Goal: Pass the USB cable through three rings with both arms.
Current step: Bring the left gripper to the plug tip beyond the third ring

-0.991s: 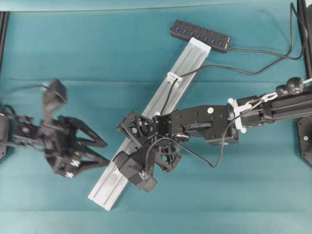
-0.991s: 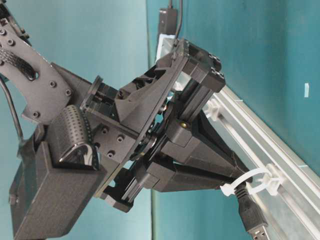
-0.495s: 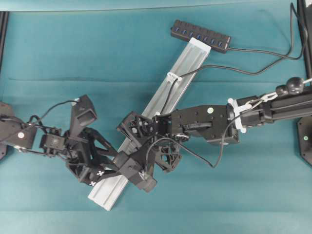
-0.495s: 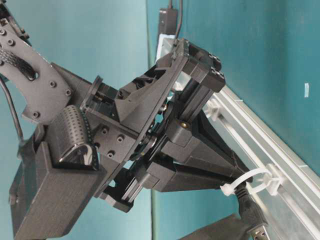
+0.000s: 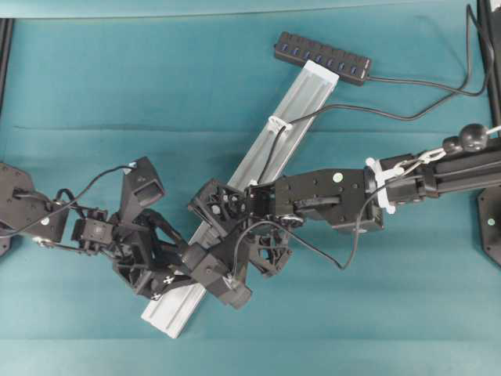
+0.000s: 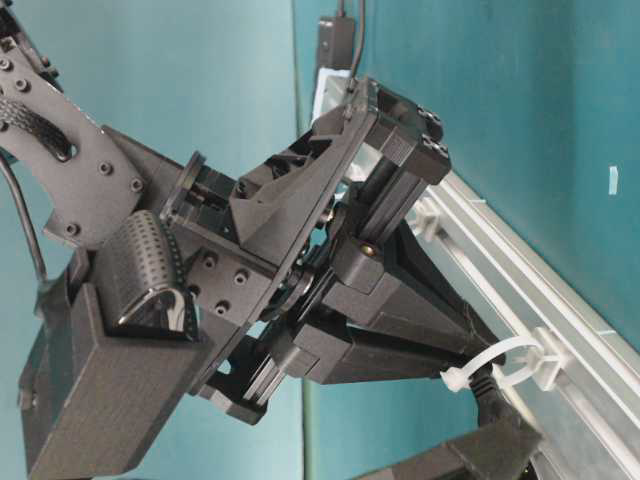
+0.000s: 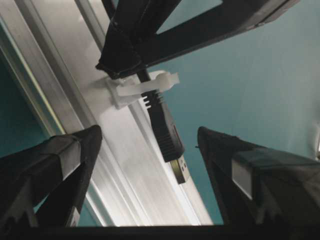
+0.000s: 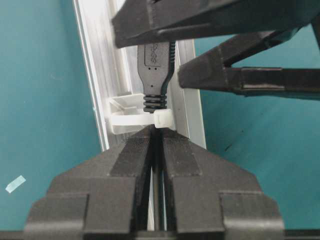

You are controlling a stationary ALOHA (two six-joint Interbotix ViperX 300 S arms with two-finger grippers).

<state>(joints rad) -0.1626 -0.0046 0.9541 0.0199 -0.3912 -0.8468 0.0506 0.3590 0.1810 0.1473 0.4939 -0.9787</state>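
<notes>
**USB cable poked through a white ring on the rail**

The USB cable [image 7: 162, 125], a long thin black cord with a slim black plug and a shiny metal tip, is laid along the long silver metal rail [image 5: 258, 160]. Its plug is pointed down the rail toward the rail's near end, with the long side of the plug lined up with the rail. The plug is seen just past a small white plastic ring [image 7: 150, 85] clipped to the rail, and the ribbed neck of the plug is sat right at that ring. Another white ring [image 5: 279, 123] is seen higher up the rail, with the cord run through it. The cord is led back to a black block with a row of blue ports [image 5: 322, 58] at the rail's far end.

The cord is pinched tight behind the ring by the black right gripper [image 8: 156, 145], its two fingers pressed almost together. The black left gripper [image 7: 150, 150] is spread wide, one finger on each side of the plug. Nothing is held by it, and the plug is not touched.
</notes>
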